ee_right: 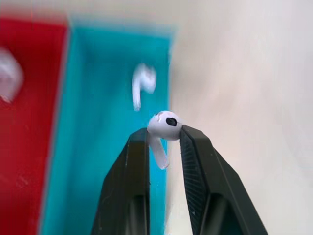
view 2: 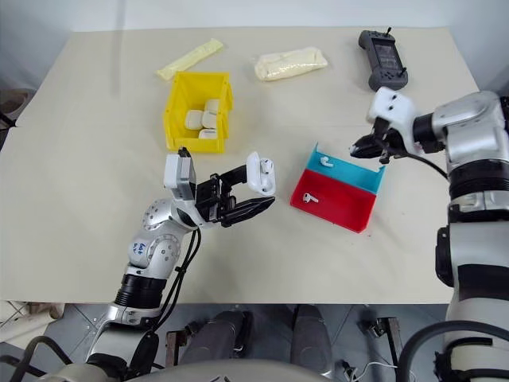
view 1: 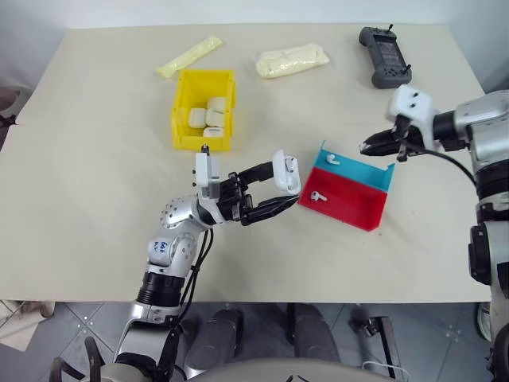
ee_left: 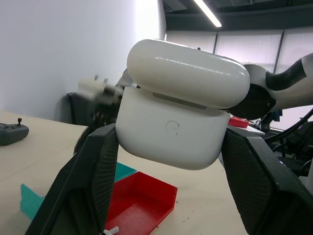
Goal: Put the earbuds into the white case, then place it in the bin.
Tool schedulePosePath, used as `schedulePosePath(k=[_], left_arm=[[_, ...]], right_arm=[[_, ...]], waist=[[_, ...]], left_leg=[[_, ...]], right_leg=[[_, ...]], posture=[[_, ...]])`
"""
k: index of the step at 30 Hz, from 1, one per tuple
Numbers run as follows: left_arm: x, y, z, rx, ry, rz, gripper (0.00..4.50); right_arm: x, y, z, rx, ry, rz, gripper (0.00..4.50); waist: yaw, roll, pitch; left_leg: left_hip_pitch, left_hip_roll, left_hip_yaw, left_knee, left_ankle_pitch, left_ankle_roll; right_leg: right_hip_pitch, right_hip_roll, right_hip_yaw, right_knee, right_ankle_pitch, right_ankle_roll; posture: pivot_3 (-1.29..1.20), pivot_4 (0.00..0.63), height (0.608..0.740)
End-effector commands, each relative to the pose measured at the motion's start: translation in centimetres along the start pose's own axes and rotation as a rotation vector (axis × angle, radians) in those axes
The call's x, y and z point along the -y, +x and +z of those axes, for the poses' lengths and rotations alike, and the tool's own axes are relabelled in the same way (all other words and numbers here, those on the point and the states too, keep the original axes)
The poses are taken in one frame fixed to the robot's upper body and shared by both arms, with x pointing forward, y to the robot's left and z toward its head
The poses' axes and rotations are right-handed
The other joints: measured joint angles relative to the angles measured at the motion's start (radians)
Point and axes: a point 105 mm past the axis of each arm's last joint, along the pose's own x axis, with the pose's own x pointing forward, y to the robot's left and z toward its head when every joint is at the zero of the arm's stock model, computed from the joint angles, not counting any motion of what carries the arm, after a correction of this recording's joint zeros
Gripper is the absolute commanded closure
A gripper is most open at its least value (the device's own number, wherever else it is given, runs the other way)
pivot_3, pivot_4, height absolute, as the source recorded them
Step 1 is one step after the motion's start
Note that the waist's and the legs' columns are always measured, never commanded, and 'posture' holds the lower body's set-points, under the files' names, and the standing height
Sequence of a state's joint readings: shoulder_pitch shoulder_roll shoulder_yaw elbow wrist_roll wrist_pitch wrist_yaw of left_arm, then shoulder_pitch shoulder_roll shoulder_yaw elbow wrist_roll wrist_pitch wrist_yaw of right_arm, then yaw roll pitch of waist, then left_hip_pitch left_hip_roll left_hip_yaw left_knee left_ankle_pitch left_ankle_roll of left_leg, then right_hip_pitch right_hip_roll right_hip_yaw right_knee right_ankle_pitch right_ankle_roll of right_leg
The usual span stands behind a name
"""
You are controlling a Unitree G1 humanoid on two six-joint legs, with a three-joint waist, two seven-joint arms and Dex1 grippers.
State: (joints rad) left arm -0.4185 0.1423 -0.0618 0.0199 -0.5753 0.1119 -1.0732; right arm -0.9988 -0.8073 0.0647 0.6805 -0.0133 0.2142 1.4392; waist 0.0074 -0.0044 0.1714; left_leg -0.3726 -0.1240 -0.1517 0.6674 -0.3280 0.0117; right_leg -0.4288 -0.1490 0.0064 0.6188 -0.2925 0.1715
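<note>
We see the left gripper [view 1: 280,196] clamped on the white case [view 1: 286,173] with its lid flipped open, held above the table [view 1: 87,199] just beside the red-and-blue tray [view 1: 374,208]. The right gripper [ee_right: 164,135] pinches one earbud [ee_right: 164,126] over the tray's blue side — two more earbuds [view 1: 318,194] lie inside. The yellow bin [view 1: 181,119] holds several similar cases; blue handwriting is visible on the left arm.

Four earbuds [ee_right: 165,126]: one pinched, two in the red-and-blue tray [view 1: 350,208], one in the held case. Five white cases [view 1: 285,173]: one held, four in the single yellow bin [view 1: 184,119]. Two pale yellow packets [view 1: 291,60], one black controller [view 1: 384,56].
</note>
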Motion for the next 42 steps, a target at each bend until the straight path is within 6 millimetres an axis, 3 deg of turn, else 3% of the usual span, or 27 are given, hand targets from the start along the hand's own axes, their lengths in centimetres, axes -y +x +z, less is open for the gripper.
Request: schedulePosePath(k=[1, 5, 10, 18, 42], left_arm=[[0.0, 0.5, 0.4, 0.002, 0.023, -0.027, 1.66], [-0.2, 0.8, 0.5, 0.003, 0.013, -0.035, 1.66], [-0.3, 0.8, 0.3, -0.007, -0.007, -0.05, 1.66], [-0.4, 1.0, 0.9, 0.012, -0.036, -0.052, 1.66], [-0.5, 1.2, 1.0, 0.015, -0.032, -0.049, 1.66]], right_arm=[[-2.4, -0.9, 2.4, 0.193, 0.096, 0.032, 3.98], [-6.7, -1.0, 4.2, 0.447, 0.226, 0.089, 3.98], [-10.6, -1.2, 6.8, 0.796, 0.422, 0.142, 3.98], [-14.6, -0.6, 9.7, 0.933, 0.612, 0.364, 3.98], [-16.3, 2.2, 8.2, 0.826, 0.607, 0.332, 3.98]], waist=[[0.005, 0.0, 0.0], [0.018, 0.0, 0.0], [0.018, 0.0, 0.0], [0.017, 0.0, 0.0], [0.016, 0.0, 0.0]], left_leg=[[0.0, 0.0, 0.0, 0.001, 0.0, 0.0], [-0.001, 0.0, 0.001, 0.003, 0.0, 0.0], [-0.001, 0.0, 0.0, 0.005, 0.0, 0.0], [-0.001, 0.0, -0.001, 0.005, 0.0, 0.0], [-0.001, -0.001, 0.0, 0.004, 0.0, 0.0]], right_leg=[[0.0, 0.0, 0.0, 0.0, 0.0, 0.0], [0.0, 0.0, 0.001, 0.002, 0.0, 0.0], [0.0, 0.0, 0.001, 0.001, 0.0, 0.0], [0.0, 0.0, 0.001, 0.003, 0.0, 0.0], [0.0, 0.0, 0.001, 0.002, 0.0, 0.0]], posture=[[0.0, 0.15, 0.74], [0.0, 0.15, 0.74], [0.0, 0.15, 0.74], [0.0, 0.15, 0.74], [0.0, 0.15, 0.74]])
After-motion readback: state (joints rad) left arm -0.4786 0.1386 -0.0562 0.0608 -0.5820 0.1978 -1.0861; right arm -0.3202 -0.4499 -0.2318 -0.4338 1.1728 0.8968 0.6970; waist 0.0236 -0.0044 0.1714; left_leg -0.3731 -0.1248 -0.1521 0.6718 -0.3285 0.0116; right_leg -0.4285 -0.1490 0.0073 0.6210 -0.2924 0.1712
